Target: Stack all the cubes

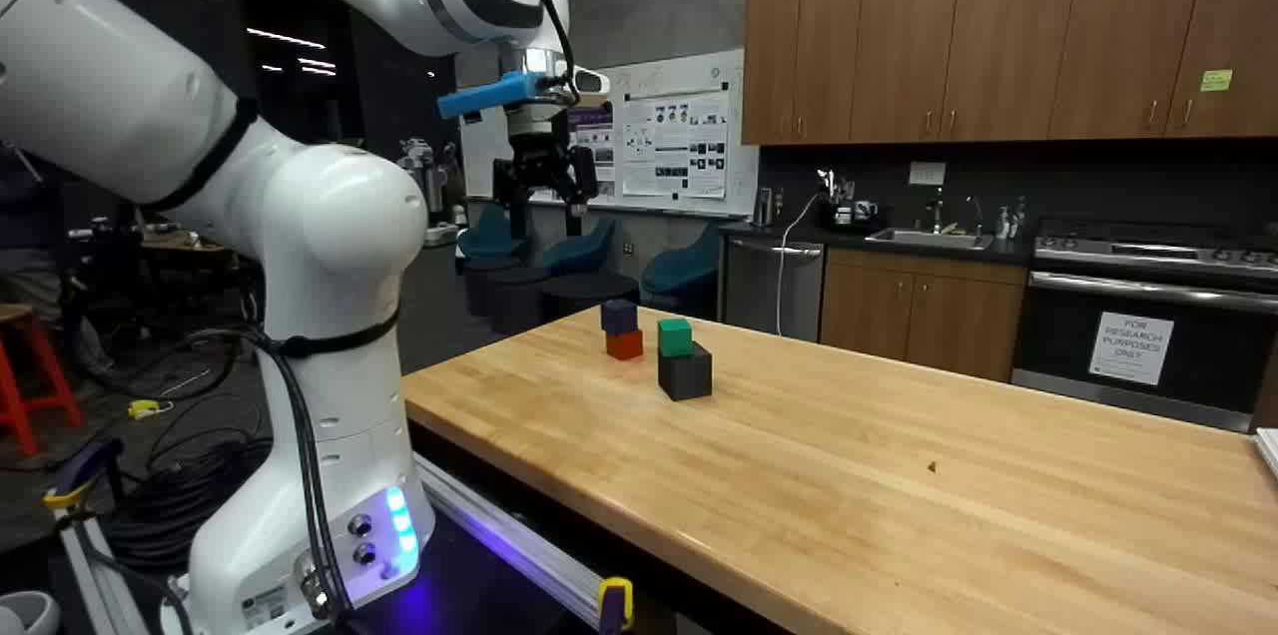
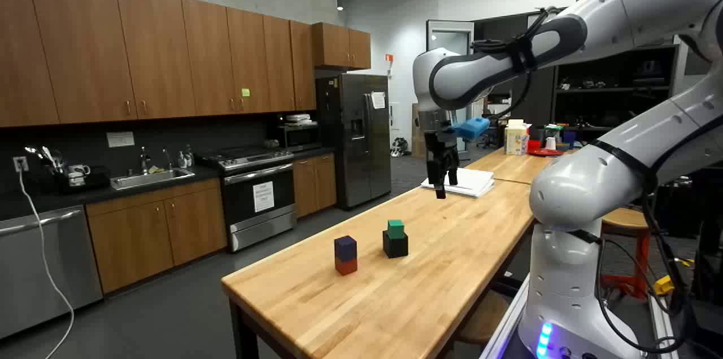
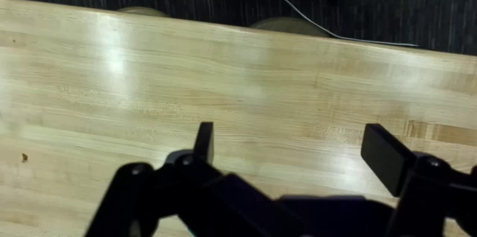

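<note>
In both exterior views the cubes stand on the wooden table in two separate stacks. A dark blue cube (image 1: 619, 317) (image 2: 345, 248) rests on a red cube (image 1: 625, 345) (image 2: 346, 266). Beside them, a green cube (image 1: 675, 337) (image 2: 395, 228) rests on a larger black cube (image 1: 686, 375) (image 2: 395, 245). My gripper (image 1: 547, 216) (image 2: 446, 187) is raised well above the table, pointing down, apart from both stacks. In the wrist view my gripper (image 3: 290, 144) is open with only table between its fingers. A thin green sliver shows at the bottom there; the cubes are otherwise hidden or out of view.
The wooden table (image 1: 849, 475) (image 2: 316, 308) has its edge crossing the top of the wrist view. A stack of white papers (image 2: 471, 183) lies farther along it. Boxes and a red plate (image 2: 545, 152) stand at its far end. A white cable (image 3: 298, 9) hangs beyond the edge.
</note>
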Controlling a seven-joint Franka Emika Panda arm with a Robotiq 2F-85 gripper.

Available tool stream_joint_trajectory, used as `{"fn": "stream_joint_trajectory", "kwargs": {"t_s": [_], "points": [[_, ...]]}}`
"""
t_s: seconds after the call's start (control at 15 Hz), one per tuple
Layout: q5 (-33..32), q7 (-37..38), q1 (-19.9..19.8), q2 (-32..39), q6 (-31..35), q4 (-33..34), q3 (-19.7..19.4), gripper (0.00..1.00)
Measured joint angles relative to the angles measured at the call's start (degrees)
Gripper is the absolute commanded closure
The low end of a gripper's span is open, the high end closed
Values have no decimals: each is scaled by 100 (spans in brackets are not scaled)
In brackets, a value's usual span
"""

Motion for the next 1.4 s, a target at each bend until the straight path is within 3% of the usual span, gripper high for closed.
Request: {"fn": "stream_joint_trajectory", "kwargs": {"t_s": [0.73, 1.4], "points": [[0, 56, 1, 76, 120, 8, -1, 0], [3, 827, -87, 1031, 1239, 184, 3, 0]]}}
